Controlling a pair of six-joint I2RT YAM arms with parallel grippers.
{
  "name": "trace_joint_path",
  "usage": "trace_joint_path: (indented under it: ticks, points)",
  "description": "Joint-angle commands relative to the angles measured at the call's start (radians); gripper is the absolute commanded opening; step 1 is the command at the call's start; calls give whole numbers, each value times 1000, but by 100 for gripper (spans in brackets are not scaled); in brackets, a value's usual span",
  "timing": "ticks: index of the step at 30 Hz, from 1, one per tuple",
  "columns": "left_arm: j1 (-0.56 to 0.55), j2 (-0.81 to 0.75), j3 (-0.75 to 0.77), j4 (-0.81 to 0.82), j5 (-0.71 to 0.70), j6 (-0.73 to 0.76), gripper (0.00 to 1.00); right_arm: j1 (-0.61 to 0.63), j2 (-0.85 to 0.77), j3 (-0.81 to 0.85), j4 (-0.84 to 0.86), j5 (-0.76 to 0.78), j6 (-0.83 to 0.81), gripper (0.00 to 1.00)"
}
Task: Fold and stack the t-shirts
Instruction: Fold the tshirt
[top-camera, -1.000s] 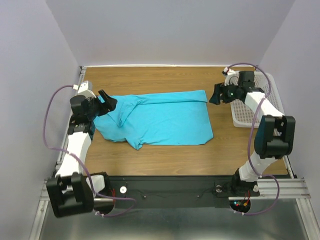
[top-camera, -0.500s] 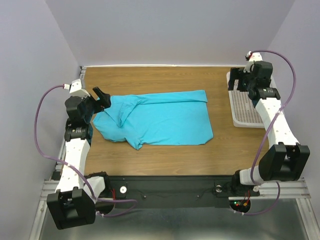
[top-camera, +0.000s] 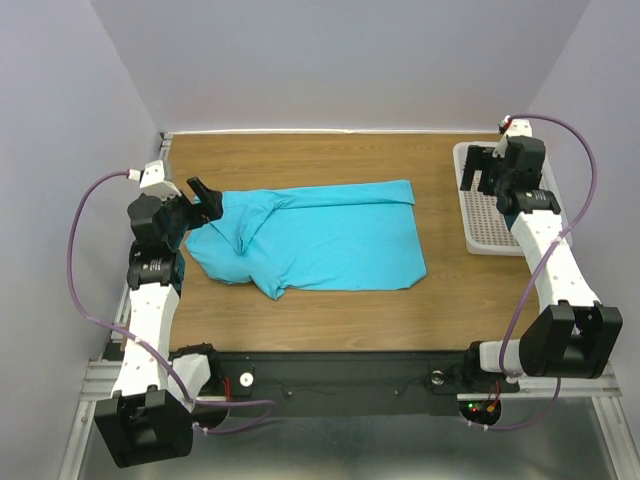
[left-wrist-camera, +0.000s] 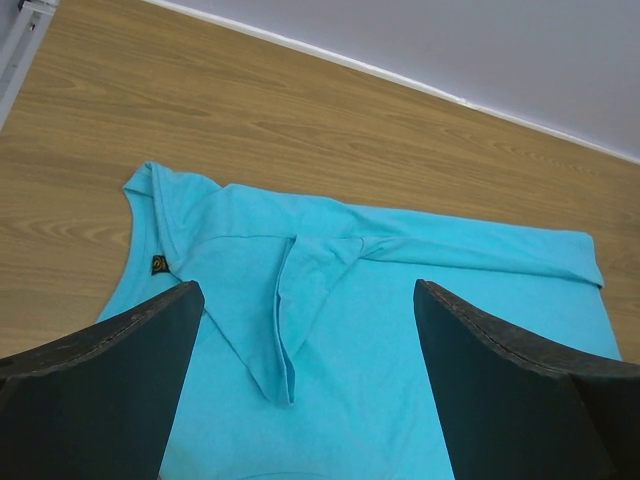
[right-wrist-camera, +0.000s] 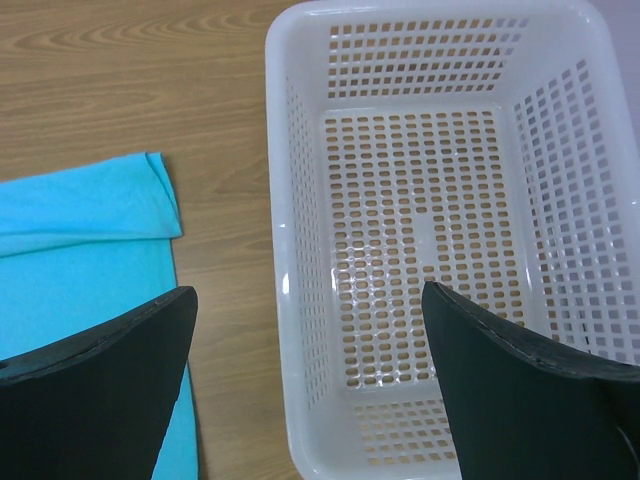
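Only the overhead view takes in the whole wood-grain worktop (top-camera: 330, 160), boxed on three sides by plain pale lilac-grey walls (top-camera: 330, 60), with a thin white strip along its far edge and the two arm bases bolted at its near edge. The t-shirt (top-camera: 320, 240), turquoise-blue, is the biggest thing on it. It lies flat from the left edge to about the middle, with its neck end toward the left edge and its hem toward the right. One side is folded inward, and the left wrist view shows that fold as a pointed flap lying across the chest, a detail that is only a crease from overhead. The white plastic mesh basket (top-camera: 485, 215) sits in the far right corner, lengthwise along the right edge and apart from the shirt. The right wrist view looks straight down into it and shows bare wood through the holes of its floor, along with one corner of the shirt on the wood to its left. The left gripper (top-camera: 207, 198) hangs at the neck end of the shirt by the left edge, its fingers spread wide with nothing between them. The right gripper (top-camera: 487, 170) hangs over the basket, its fingers likewise wide apart and holding nothing. A mauve cable (top-camera: 85, 250) loops from each wrist. The small dark neck label (left-wrist-camera: 158, 265) appears only in the left wrist view; it bears a yellowish mark too small to read.
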Motion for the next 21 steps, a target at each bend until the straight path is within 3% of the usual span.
trace_joint_path:
  ticks: [1, 21]
  points:
    - [-1, -32, 18, 14, 12, 25, 98, 1, -32, 5, 73, 28, 13, 100]
    - [0, -67, -3, -17, -2, 66, 98, 3, -9, -16, 81, 4, 25, 100]
